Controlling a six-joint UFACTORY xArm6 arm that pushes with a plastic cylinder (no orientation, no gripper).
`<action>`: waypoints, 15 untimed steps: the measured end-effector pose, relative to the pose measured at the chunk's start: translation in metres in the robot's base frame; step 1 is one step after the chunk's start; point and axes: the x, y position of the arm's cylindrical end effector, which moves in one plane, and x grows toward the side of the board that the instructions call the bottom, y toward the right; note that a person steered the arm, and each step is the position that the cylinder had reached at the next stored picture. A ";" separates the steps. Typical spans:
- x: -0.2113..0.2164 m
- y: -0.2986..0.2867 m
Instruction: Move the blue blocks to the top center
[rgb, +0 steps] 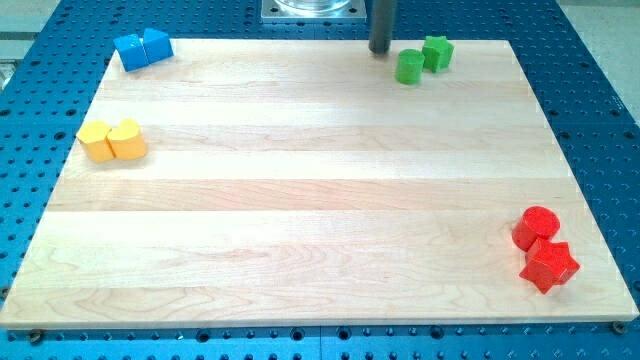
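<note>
Red star block (549, 265) nearest camera, red cylinder (536, 227) touching it, well apart from our tip.
Our tip (379, 50): bare rod, so no jaws to report; just left of green cylinder (409, 67), green star (437, 52) beyond. Two blue blocks (143, 48) far left of tip at board's (300, 220) top-left corner; yellow pair (112, 141) below them.

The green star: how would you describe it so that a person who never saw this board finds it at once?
Go to the wooden board's top right corner, where two green blocks touch. The green star is the one nearer the view's right and top. Its neighbour, the green cylinder, is round and lies closer to my tip.
</note>
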 end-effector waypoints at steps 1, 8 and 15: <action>-0.001 -0.017; 0.144 -0.391; 0.024 -0.368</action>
